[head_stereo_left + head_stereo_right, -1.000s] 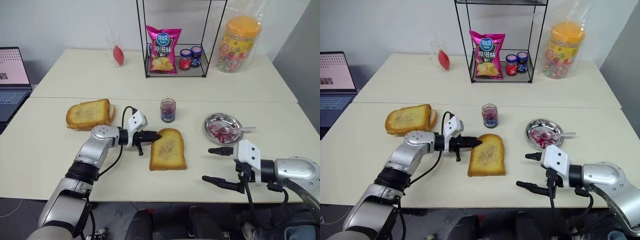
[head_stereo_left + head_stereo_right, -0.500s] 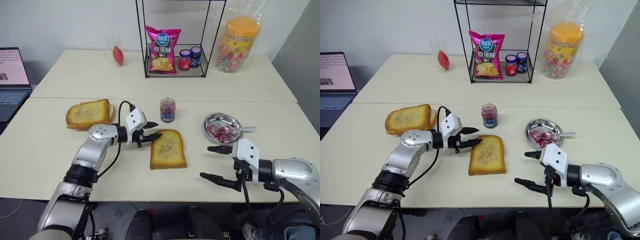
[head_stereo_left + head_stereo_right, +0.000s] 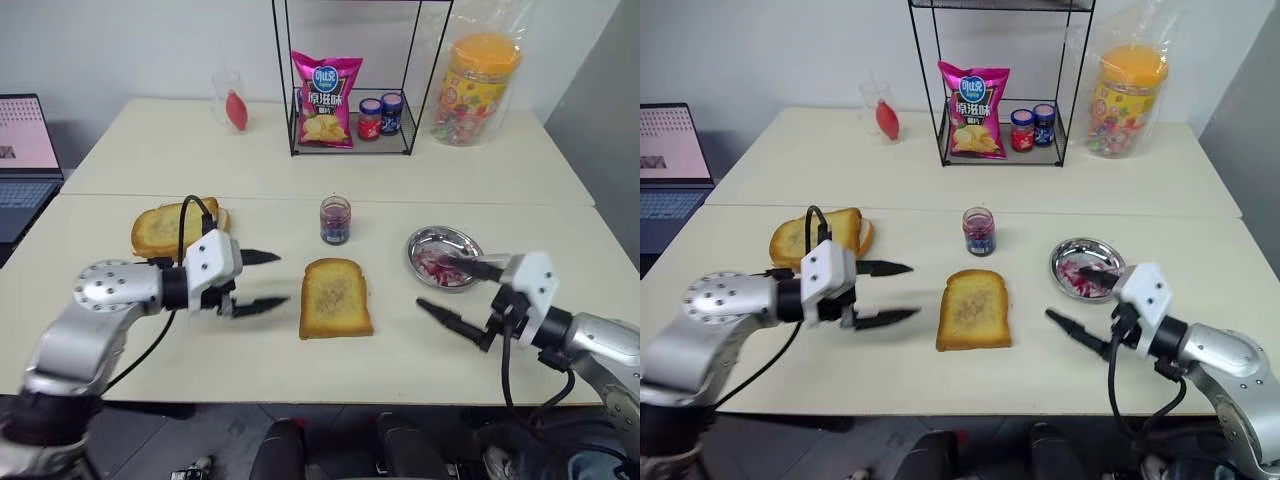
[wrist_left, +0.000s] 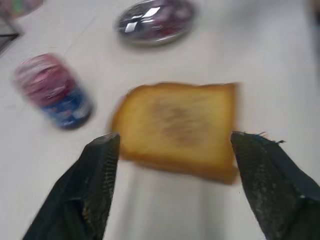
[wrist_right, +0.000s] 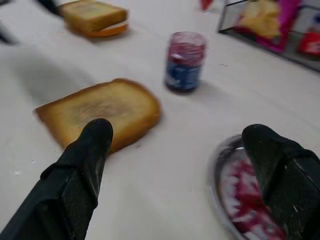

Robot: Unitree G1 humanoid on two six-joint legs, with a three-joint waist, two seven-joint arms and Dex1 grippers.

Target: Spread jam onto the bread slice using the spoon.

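While both grippers hung above the near half of the table (image 3: 120,215), the bread slice (image 3: 336,297) lay flat between them and served as the middle of the scene. Left of the bread slice, and apart from it, the left gripper (image 3: 262,279) pointed toward it with its two black fingers spread wide and nothing between them. Right of the bread slice, the right gripper (image 3: 460,293) stood equally wide and empty, one finger reaching over the rim of the steel dish (image 3: 425,243). That dish sat to the right of the bread slice and a little farther back, smeared with red jam (image 3: 436,264); the spoon lay in it. Just behind the bread slice stood the jam jar (image 3: 335,220) with its blue label, upright and untouched. Farther left of the bread slice lay the pile of toast (image 3: 160,226). Well behind the bread slice stood a wire rack (image 3: 345,150) holding a chip bag (image 3: 325,98) and two small lidded jars (image 3: 381,115).
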